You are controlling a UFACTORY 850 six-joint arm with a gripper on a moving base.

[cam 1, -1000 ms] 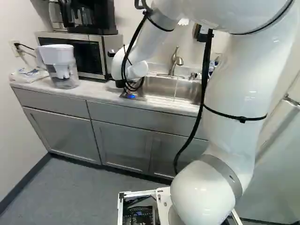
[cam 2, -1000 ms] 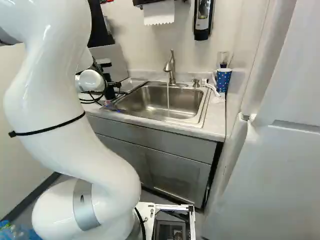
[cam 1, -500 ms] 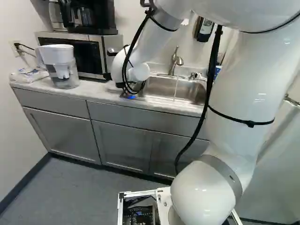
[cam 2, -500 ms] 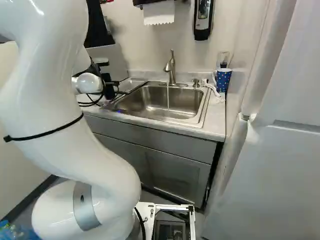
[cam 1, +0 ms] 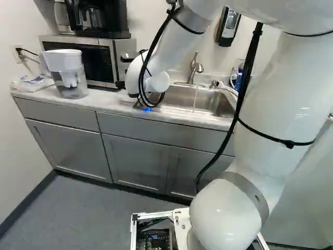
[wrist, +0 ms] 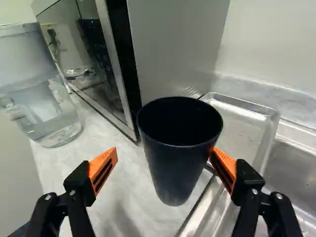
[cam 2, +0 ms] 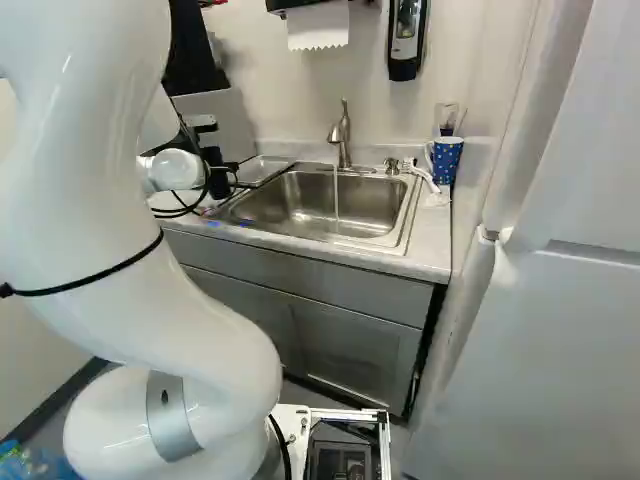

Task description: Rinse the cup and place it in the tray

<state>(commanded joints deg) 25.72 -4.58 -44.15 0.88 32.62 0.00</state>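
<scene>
The cup (wrist: 178,153) stands upright on the table (wrist: 131,177), its mouth upward, just beside the metal tray (wrist: 244,121) and near the microwave (cam 1: 86,61). This place seems practical, because the tray and the sink (cam 2: 300,208) are both near, so the carry would be short. Water (cam 2: 337,200) runs from the faucet (cam 2: 340,140) into the sink, I suppose so that the cup can be rinsed directly. From these views I cannot tell if it is already rinsed.

The fingers (wrist: 102,170) are spread wide, with the cup between them, and they do not pinch it. The cup is nearer to the finger on the tray side; whether this one touches its wall, I cannot say surely. The other finger is well apart. If they close like this, the cup may be pushed or tipped, so centring them first looks wise.

The arm (cam 1: 273,104) rises from its lowest joint, bends high, and reaches forward over the table, with its wrist (cam 1: 157,82) low, left of the faucet in the left base view. This low, slanted approach seems meant for taking the cup by its sides.
</scene>
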